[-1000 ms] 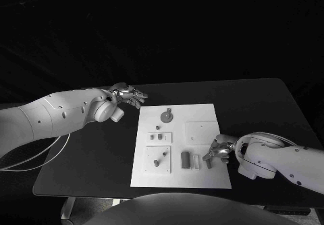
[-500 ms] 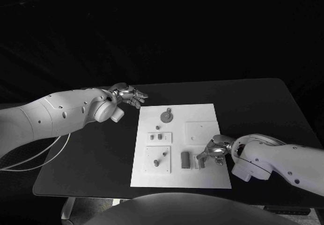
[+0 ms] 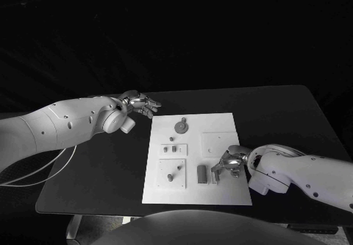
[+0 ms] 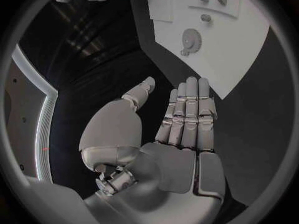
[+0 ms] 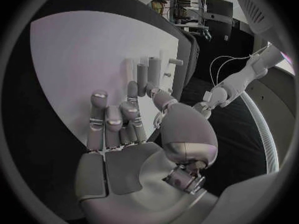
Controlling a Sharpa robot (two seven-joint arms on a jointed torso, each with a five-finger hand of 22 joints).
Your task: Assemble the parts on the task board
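Note:
The white task board (image 3: 224,122) lies mid-table and also appears in the left wrist view (image 4: 249,45). On it are a gear (image 3: 181,125), small pegs (image 3: 171,149), a dark block (image 3: 201,173) and a pale bar (image 3: 214,177). My right hand (image 3: 229,162) hovers over the board's near right part. Its fingers are part-curled and apart, with the fingertips (image 5: 132,88) right at the ends of the dark block (image 5: 142,78) and pale bar (image 5: 129,67); a dark cylinder is held between thumb and index finger. My left hand (image 3: 140,105) hangs flat and open (image 4: 184,129) off the board's far left corner, with the gear (image 4: 190,37) ahead of it.
A square plate (image 3: 219,143) and two smaller plates (image 3: 173,173) sit on the board. The black table (image 3: 279,112) extends around it, with bare surface to the right and far side. My left forearm (image 3: 66,127) crosses the table's left edge.
My right hand has slid leftward over the board, bringing its fingertips up to the pale bar and dark block. The left hand has not moved.

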